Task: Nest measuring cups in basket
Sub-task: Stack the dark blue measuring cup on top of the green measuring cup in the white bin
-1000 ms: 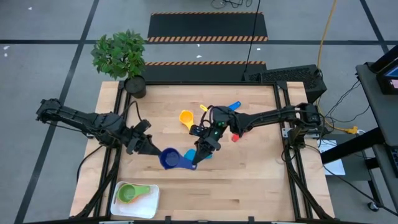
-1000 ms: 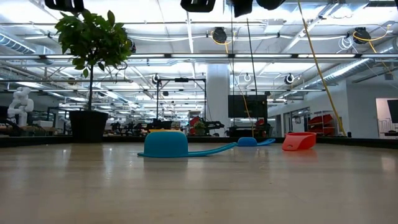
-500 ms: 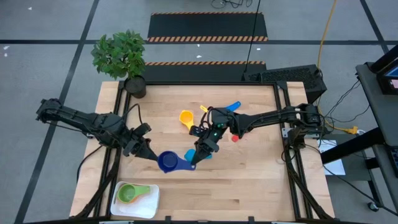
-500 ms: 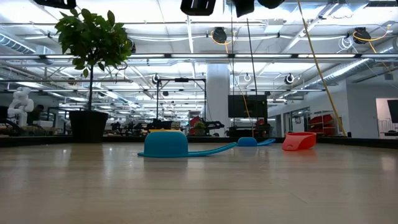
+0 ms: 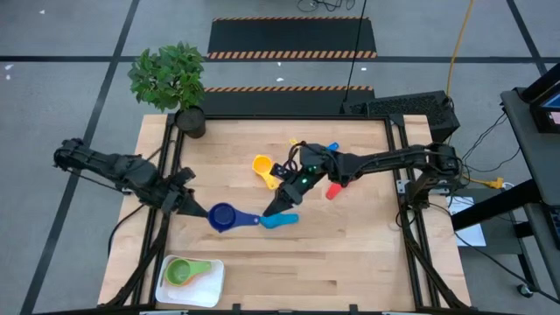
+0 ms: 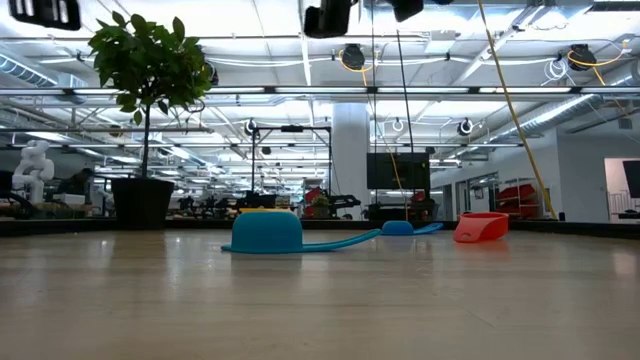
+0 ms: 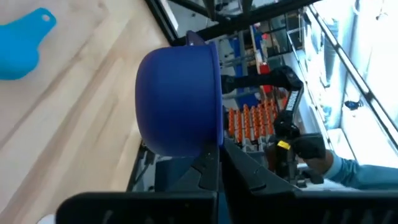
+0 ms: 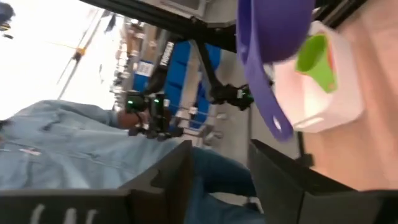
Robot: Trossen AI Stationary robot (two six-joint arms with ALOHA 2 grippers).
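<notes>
Robotics lab: framed workbench [image 5: 350, 254], ceiling ducts [image 6: 300, 92]

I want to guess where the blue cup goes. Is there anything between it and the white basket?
No. From above, only bare wooden table lies between the dark blue cup, held by the left gripper, and the basket with the green cup.

The dark blue cup [image 7: 179, 99] covers the left gripper's [image 5: 198, 210] fingertips in the left wrist view. The green cup [image 8: 312, 55] is cut off behind it in the right wrist view. The yellow cup [image 6: 265, 210] shows only as a sliver behind the light blue cup [image 6: 266, 232] in the low view. A person [image 8: 68, 146] is blurred and cropped.
</notes>
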